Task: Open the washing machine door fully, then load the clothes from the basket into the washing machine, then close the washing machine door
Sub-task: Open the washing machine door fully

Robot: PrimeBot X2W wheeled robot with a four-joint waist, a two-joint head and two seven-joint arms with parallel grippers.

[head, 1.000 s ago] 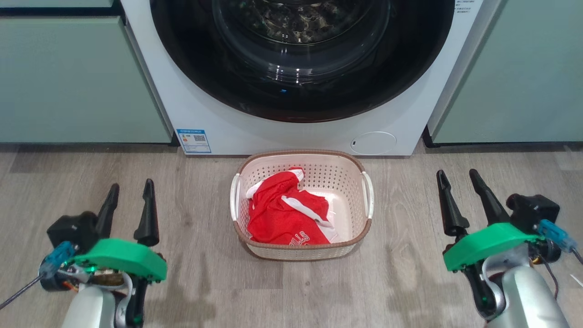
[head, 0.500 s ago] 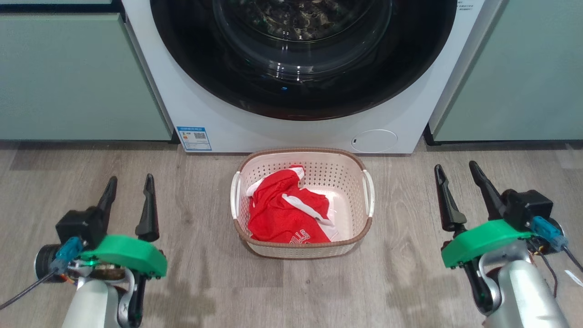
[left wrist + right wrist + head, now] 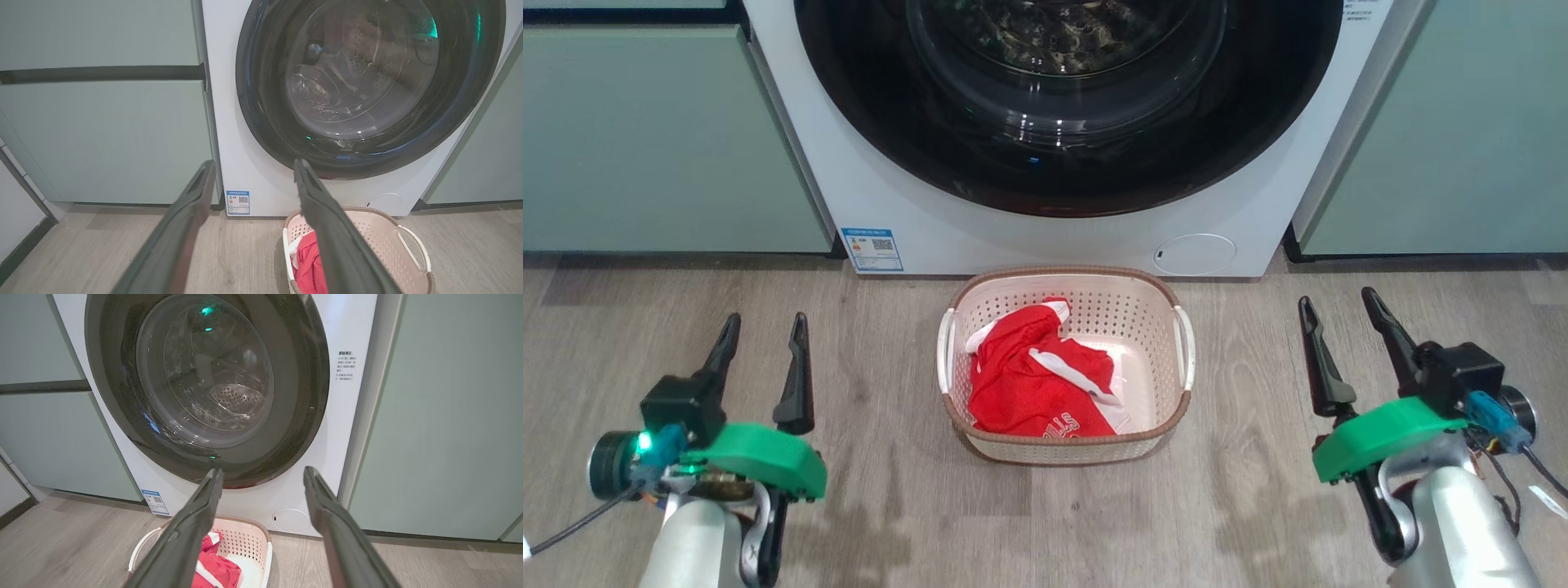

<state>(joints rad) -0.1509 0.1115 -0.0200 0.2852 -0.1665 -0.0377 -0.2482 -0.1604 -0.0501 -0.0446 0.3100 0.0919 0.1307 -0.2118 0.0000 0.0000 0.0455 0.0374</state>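
Note:
The washing machine (image 3: 890, 196) stands white between cabinets, and its washing machine door (image 3: 1062, 184), black-rimmed with a glass bowl, lies flush against the front. On the floor right before it sits the cream basket (image 3: 1066, 273) holding the red clothes (image 3: 1033, 384). My left gripper (image 3: 768, 318) hovers open to the basket's left, nothing between its fingers. My right gripper (image 3: 1338, 296) hovers open to the basket's right, also empty. The left wrist view looks past the left gripper (image 3: 253, 162) at the door (image 3: 261, 122) and basket (image 3: 380, 241). The right gripper (image 3: 262, 470) faces the door (image 3: 298, 396) and clothes (image 3: 216, 571).
Pale green cabinets flank the machine on the left (image 3: 662, 139) and on the right (image 3: 1462, 139). A round filter cap (image 3: 1194, 254) and a blue sticker (image 3: 872, 249) mark the machine's lower front. Wood-look floor (image 3: 866, 506) spreads around the basket.
Both grippers have edged slightly forward toward the machine and their wrists have turned a little. Both stay open. The basket and clothes have not moved.

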